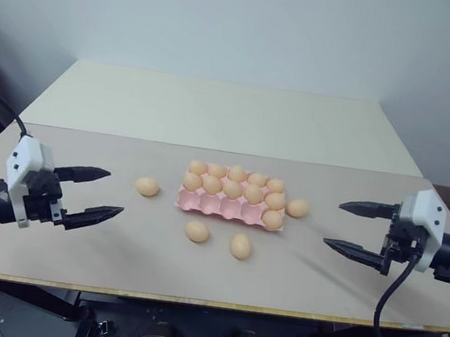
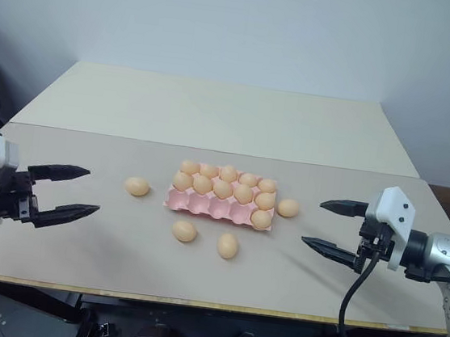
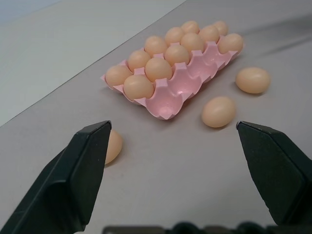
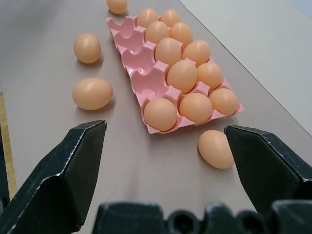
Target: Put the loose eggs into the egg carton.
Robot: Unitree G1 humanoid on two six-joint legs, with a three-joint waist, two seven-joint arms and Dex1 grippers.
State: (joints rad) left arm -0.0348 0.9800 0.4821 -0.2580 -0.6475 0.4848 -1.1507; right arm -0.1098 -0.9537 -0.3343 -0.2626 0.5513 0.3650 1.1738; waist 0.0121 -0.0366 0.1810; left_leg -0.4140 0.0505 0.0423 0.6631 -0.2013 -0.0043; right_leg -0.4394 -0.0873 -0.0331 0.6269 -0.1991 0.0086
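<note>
Eggs that are loose lie on the grey table (image 1: 52, 255) around the pink egg carton (image 1: 222, 209), which sits between my two grippers, well apart from both. My left gripper (image 1: 94, 194) hangs above the table with its two black fingers spread wide and nothing between them. My right gripper (image 1: 358, 228) on the other side is just as wide and also empty. Both point inward, toward the carton.

The nearest loose egg to my left gripper (image 1: 147, 186) lies between it and the carton's short end. The nearest one to my right gripper (image 1: 297, 208) rests just beside the carton's other short end; I cannot tell if it touches. Two more loose eggs (image 1: 197, 231) (image 1: 240, 246) lie on the side of the carton that faces me, close to each other but apart.

In the carton, the two far rows are full. The row nearest to me holds one egg (image 1: 273, 219), at the end toward my right gripper, and its other four cups (image 1: 219, 208) are empty.
</note>
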